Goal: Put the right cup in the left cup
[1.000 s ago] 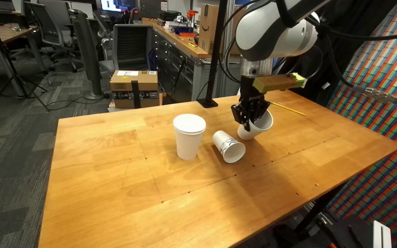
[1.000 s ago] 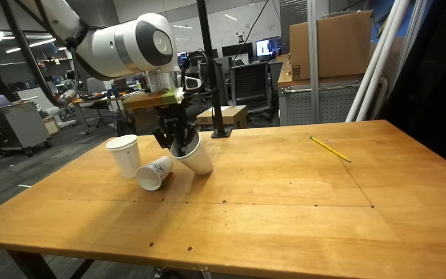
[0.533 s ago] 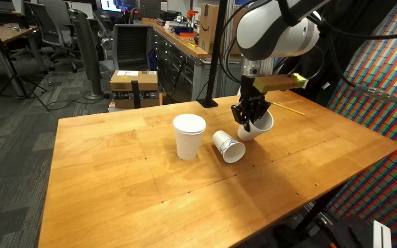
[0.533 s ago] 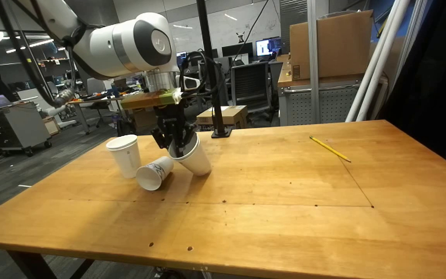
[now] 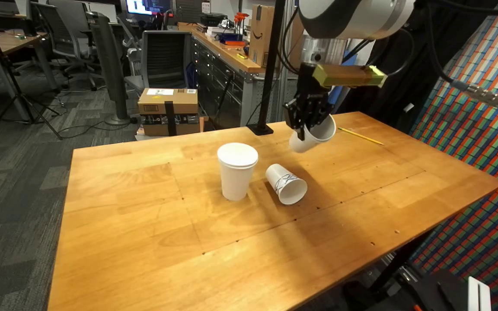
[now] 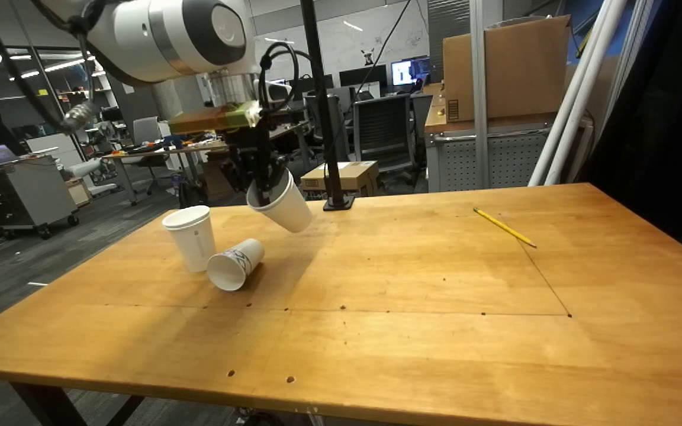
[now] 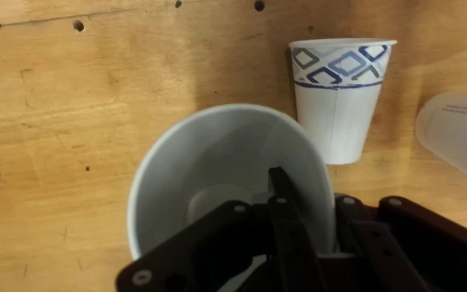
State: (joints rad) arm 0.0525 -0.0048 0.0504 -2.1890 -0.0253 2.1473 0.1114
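My gripper (image 5: 301, 134) is shut on the wall of the right cup (image 5: 299, 145), with one finger inside the cup and the other outside. The right cup hangs tilted above the table in both exterior views (image 6: 291, 210); its open mouth fills the middle of the wrist view (image 7: 225, 142). The left cup (image 5: 236, 181) stands upright at the left in both exterior views (image 6: 194, 245). Its top looks plain white; I cannot tell whether it is open or covered. It also shows at the right edge of the wrist view (image 7: 456, 125). My outer fingertip is hidden behind the cup wall.
A white cup with a blue pattern (image 5: 280, 176) lies on its side between the two task cups, also in the wrist view (image 7: 335, 117). A yellow pencil (image 6: 504, 227) lies on the wooden table (image 6: 424, 355). A black post (image 5: 261, 129) rises at the table edge.
My gripper has risen with the right cup, lifting it off the table and slightly left in both exterior views. The patterned cup has shifted very slightly. The left cup has not moved.
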